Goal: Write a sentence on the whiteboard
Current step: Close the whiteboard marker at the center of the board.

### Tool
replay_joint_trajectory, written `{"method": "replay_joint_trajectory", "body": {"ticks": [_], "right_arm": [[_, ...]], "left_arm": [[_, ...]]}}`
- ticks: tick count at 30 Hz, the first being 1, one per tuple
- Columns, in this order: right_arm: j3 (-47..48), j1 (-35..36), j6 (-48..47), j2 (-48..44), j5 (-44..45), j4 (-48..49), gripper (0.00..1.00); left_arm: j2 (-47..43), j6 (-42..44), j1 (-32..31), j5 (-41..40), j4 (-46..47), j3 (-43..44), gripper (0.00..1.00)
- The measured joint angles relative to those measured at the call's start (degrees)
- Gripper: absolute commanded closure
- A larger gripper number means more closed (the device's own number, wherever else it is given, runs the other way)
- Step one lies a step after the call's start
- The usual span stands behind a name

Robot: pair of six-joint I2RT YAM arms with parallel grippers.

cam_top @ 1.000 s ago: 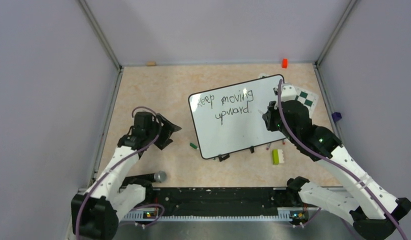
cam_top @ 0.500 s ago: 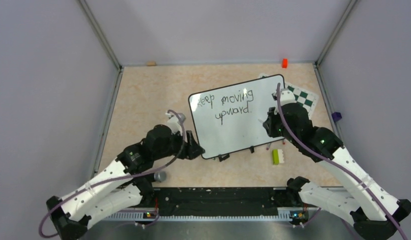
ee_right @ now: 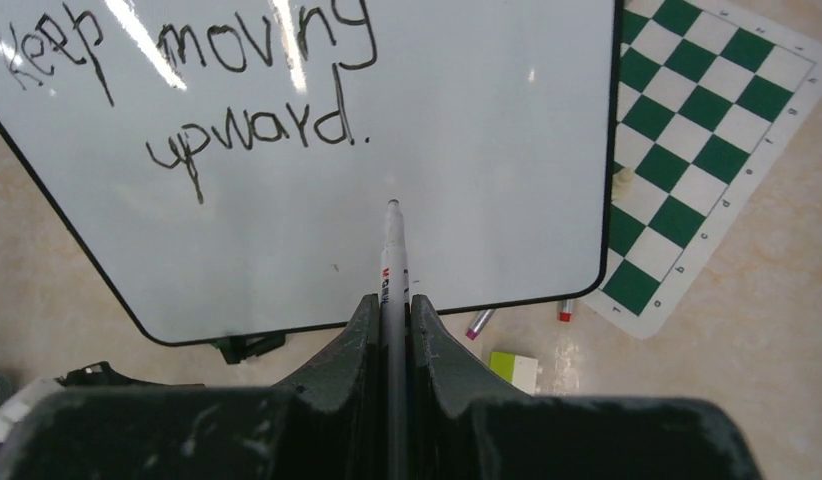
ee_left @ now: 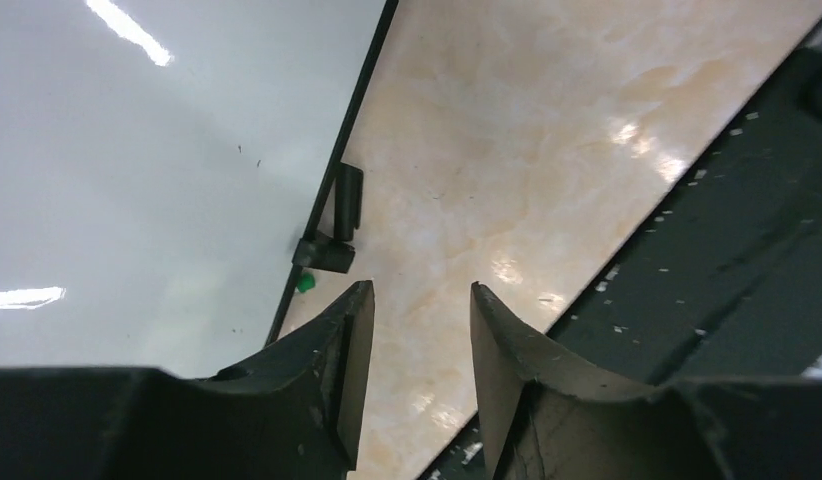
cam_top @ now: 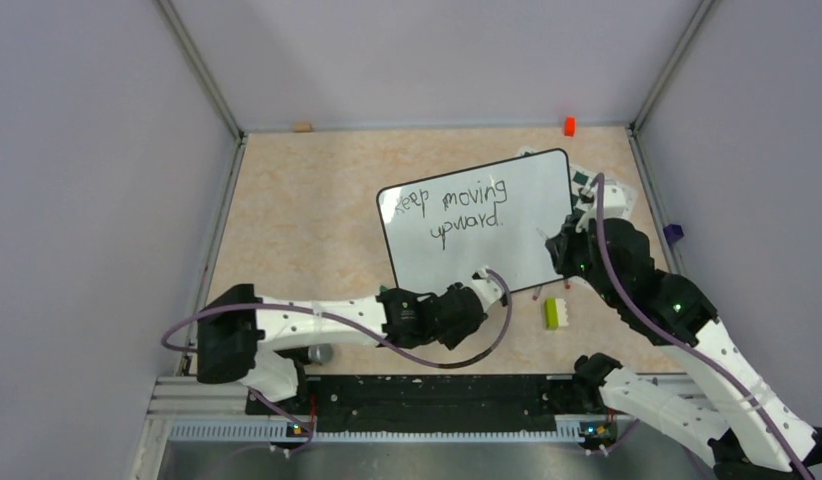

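The whiteboard [cam_top: 527, 250] lies tilted mid-table, with the sentence [cam_top: 457, 207] "Keep moving upward." in two dark lines at its upper left. Both show in the right wrist view: the board [ee_right: 487, 130] and the words [ee_right: 217, 90]. My right gripper [cam_top: 561, 247] [ee_right: 392, 300] is shut on a white marker [ee_right: 392, 250]. Its tip points at bare board below and right of "upward."; I cannot tell whether it touches. My left gripper [cam_top: 477, 300] [ee_left: 422, 290] is open and empty, low by the board's near edge and black foot [ee_left: 337, 225].
A green-and-white chess mat [ee_right: 707, 140] lies under the board's right side. A lime-and-white brick [cam_top: 553, 313] and two loose capped markers [ee_right: 479, 323] lie near the board's near right corner. A green cap [ee_left: 305, 283] lies by the foot. A black rail [cam_top: 427, 392] runs along the front.
My left arm has swung from left of the board to the right, stretching along its near edge. My right gripper with the marker has drawn back to the right, away from the words.
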Motion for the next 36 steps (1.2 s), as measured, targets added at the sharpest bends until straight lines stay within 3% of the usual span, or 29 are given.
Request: {"method": "replay_joint_trajectory", "body": {"ticks": [13, 36], "right_arm": [[1.90, 0.00, 0.39, -5.68, 12.15, -2.27, 1.00], [2.08, 0.00, 0.68, -5.53, 13.03, -2.54, 1.00]], "left_arm": [[14.32, 7.63, -0.02, -4.81, 0.52, 3.98, 0.57], [18.25, 8.63, 5.73, -2.54, 2.71, 4.09, 0.60]]}}
